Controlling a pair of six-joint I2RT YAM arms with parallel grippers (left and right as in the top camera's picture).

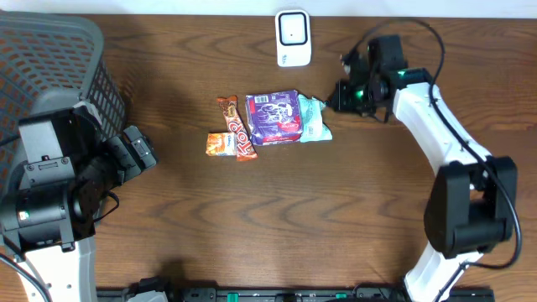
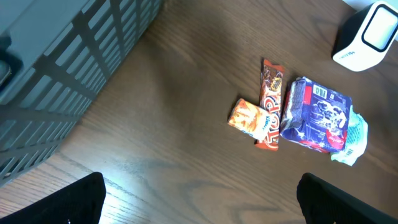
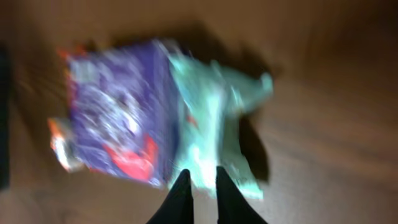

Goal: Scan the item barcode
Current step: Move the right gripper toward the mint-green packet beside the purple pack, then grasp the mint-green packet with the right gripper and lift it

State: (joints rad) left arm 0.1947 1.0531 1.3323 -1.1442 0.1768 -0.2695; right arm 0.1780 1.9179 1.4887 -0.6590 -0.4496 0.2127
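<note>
**Near edge, left.** The left gripper (image 2: 200,199) hung over the wooden table (image 1: 377,210) with its 2 fingers spread wide and nothing between them.

**Centre.** 4 snack items lay flat in 1 touching cluster. A small orange packet (image 1: 221,143) lay nearest. A red-brown chocolate bar (image 1: 236,127) lay along its right side and reached farther back. A purple packet (image 1: 274,117) sat just beside the bar. The mint-green packet (image 1: 313,122) lay against the purple packet's right side.

**Centre right.** The right gripper (image 1: 340,96) was at the far right corner of the mint-green packet. In the wrist view its fingers (image 3: 180,198) were drawn almost together over that packet's edge. They were closing on nothing, above the packet. The packet itself rested on the table.

**Far edge.** A white barcode scanner (image 1: 293,38) stood behind the cluster, well apart from it. A grey slatted basket (image 1: 50,50) filled the far left corner.
</note>
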